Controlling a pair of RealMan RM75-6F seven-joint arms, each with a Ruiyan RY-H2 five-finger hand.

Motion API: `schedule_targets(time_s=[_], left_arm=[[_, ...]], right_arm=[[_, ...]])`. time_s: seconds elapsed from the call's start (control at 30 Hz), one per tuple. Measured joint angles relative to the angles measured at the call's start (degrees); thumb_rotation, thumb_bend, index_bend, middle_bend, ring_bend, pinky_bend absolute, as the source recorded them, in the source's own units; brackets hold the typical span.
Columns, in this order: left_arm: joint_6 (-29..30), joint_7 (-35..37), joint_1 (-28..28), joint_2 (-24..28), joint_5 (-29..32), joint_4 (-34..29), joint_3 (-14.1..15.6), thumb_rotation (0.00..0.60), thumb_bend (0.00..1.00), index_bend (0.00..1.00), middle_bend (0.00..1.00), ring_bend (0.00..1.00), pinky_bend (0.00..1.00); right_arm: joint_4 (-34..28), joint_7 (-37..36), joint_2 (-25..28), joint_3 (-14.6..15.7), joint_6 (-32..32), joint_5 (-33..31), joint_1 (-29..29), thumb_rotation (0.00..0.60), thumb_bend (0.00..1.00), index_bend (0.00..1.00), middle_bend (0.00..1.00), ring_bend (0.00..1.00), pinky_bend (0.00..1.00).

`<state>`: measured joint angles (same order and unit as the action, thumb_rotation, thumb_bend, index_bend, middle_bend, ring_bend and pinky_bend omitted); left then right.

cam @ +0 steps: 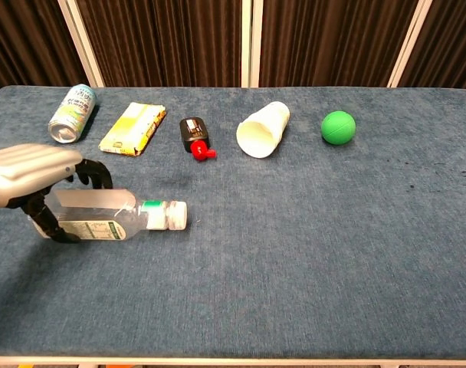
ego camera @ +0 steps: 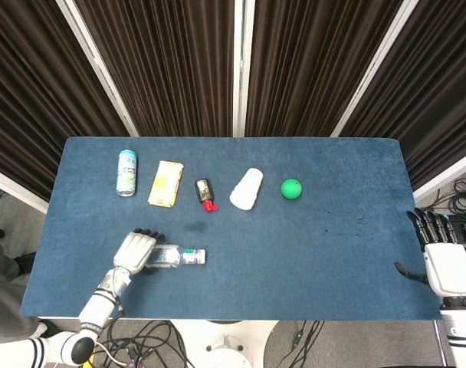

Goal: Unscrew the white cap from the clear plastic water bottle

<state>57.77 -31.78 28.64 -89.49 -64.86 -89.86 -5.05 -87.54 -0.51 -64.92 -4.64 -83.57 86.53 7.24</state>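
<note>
The bottle [cam: 110,215] lies flat near the counter's [ego camera: 333,253] left front, cap [cam: 178,215] pointing right. Left hand [cam: 35,175] cups its base end, fingers [cam: 93,170] curling over; right hand [ego camera: 447,264] hangs open, well apart.

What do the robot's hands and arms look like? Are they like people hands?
A bit like them. Each hand, the left hand and the right hand, has a smooth white shell on the back, shaped like a palm, and thin black fingers. A silver wrist joins the left hand to a white arm with a black band near the bottom.
</note>
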Motion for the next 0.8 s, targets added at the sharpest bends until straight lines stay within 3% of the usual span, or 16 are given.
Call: schedule_targets(time_s=[0.07,0.13,0.37,0.63,0.8], left_arm=[[0.81,1.86,-0.17,-0.15,-1.39,0.60,0.03,0.600,0.28,0.57,0.55,0.49,0.57],[1.26,5.01,-0.28,-0.13,-3.37,1.31,0.10,0.600,0.33,0.62,0.59,0.52,0.60],[3.03,23.82,0.10,1.14,-13.12,4.19,0.35,0.600,0.37,0.64,0.62,0.54,0.63],[10.77,52.12,2.69,0.50,-27.67,10.01,0.44,0.600,0.38,0.64,0.62,0.53,0.62],[17.34,63.13,6.10,-3.23,-34.22,14.84,-0.57,0.600,0.38,0.64,0.62,0.53,0.61]], right_arm=[[-0.37,0.31,0.17,-0.03,0.21,-0.19,0.06,0.600,0.04,0.00,0.07,0.00,0.00],[-1.03,0.65,0.53,-0.13,0.50,-0.50,0.16,0.600,0.04,0.00,0.09,0.00,0.00],[-6.84,-0.25,4.96,-1.67,0.77,1.99,2.30,0.600,0.03,0.11,0.24,0.04,0.09],[-15.61,-12.02,10.41,-2.65,6.36,6.78,8.39,0.600,0.03,0.15,0.17,0.01,0.09],[-22.66,-20.81,15.11,-4.15,13.05,9.28,15.21,0.600,0.03,0.20,0.12,0.00,0.05]])
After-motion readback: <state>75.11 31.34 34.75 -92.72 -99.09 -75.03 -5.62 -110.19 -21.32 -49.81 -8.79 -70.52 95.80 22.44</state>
